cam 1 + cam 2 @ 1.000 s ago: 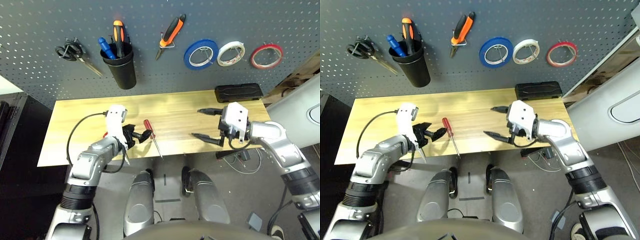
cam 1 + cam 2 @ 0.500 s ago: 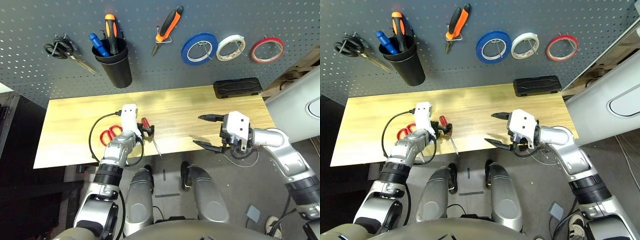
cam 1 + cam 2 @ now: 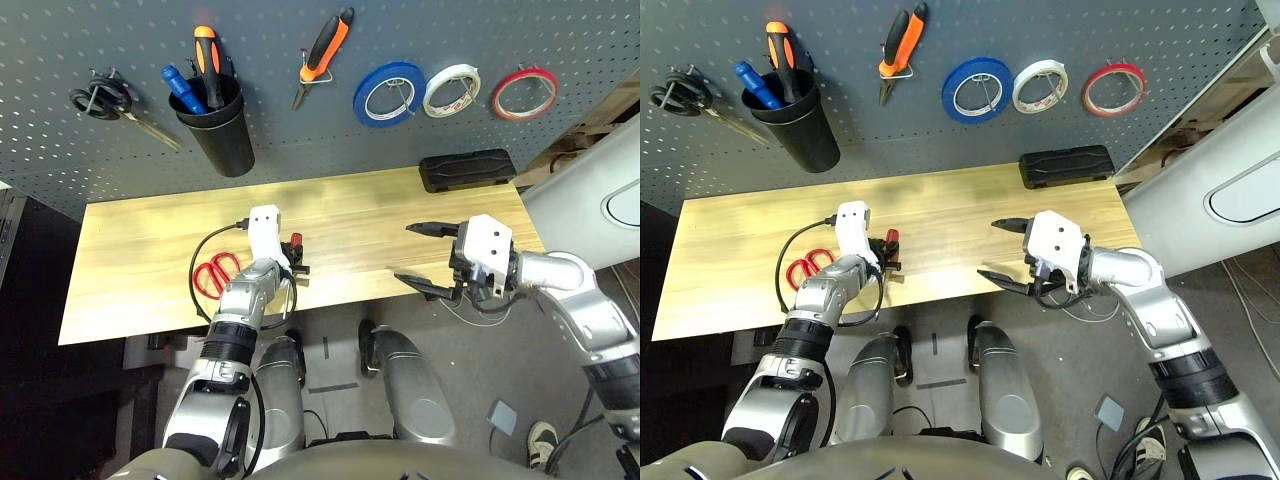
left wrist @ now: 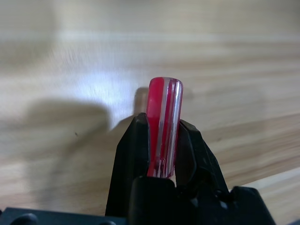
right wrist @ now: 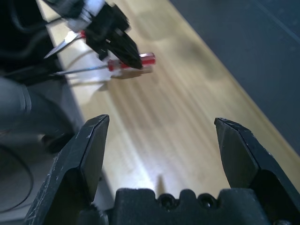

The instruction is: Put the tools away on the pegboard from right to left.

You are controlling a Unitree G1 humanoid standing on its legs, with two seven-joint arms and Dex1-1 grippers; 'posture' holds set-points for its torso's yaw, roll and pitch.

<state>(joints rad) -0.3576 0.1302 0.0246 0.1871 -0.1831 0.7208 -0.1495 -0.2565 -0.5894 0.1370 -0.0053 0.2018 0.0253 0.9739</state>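
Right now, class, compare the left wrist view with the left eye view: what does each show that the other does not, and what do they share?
Left wrist view alone: close up, the two black fingers pressed against both sides of the clear red handle.

Left eye view alone: the pegboard with hung red tape ring and pliers, the red-handled scissors lying on the table, and the right pincer open above the table's front edge.

Both: the left pincer shut on the screwdriver, over the wooden table.
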